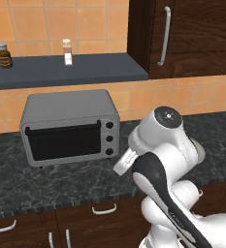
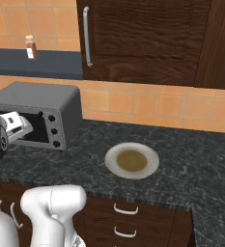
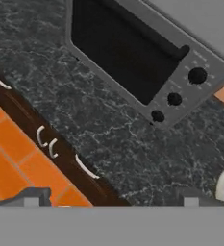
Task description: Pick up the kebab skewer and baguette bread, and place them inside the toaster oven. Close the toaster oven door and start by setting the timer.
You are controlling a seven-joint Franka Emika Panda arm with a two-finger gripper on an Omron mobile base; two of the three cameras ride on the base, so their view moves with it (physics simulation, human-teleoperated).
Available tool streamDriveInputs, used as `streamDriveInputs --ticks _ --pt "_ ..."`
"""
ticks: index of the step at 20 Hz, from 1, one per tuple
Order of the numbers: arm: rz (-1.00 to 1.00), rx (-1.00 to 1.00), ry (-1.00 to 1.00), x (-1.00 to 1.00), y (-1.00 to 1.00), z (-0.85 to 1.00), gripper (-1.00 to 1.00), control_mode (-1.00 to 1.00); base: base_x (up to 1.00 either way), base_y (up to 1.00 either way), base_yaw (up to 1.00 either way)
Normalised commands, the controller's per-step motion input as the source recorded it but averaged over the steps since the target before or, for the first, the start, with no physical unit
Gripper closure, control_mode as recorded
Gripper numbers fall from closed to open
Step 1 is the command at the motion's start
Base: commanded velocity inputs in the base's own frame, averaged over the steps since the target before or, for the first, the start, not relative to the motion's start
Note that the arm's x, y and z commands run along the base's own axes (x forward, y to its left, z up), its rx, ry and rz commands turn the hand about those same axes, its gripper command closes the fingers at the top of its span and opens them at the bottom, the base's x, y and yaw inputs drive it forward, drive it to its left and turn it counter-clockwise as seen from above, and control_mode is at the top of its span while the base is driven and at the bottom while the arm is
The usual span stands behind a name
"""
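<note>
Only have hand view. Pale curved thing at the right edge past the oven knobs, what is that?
Observer: A round plate on the counter, to the right of the toaster oven and apart from it.
Operator: Anything on it?
Observer: The right base view shows just a flat brownish centre inside a pale rim.
Operator: What's above the oven?
Observer: A dark shelf on the tiled wall, with a dark jar at its left and a small pale-labelled bottle further right.
</note>
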Motion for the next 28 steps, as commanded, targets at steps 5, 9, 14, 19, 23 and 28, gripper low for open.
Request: streamDriveInputs --ticks 5,9,14,19,23,28 --pt "0.32 -0.65 0.14 0.24 0.31 -0.21 -1.0 -1.0 0.0 0.0 0.0" --pt "0.18 -0.52 0.04 0.39 0.05 -0.23 -1.0 -1.0 0.0 0.0 0.0" --pt "0.26 -0.41 0.2 0.45 0.0 -0.33 -1.0 -1.0 0.0 0.0 0.0" --pt "0.3 -0.4 0.17 0.47 -0.02 -0.25 -1.0 -1.0 0.0 0.0 0.0" --pt "0.42 -0.37 0.04 0.07 -0.03 -0.31 -1.0 -1.0 0.0 0.0 0.0" --pt "0.49 -0.17 0.01 0.13 -0.3 -0.24 -1.0 -1.0 0.0 0.0 0.0"
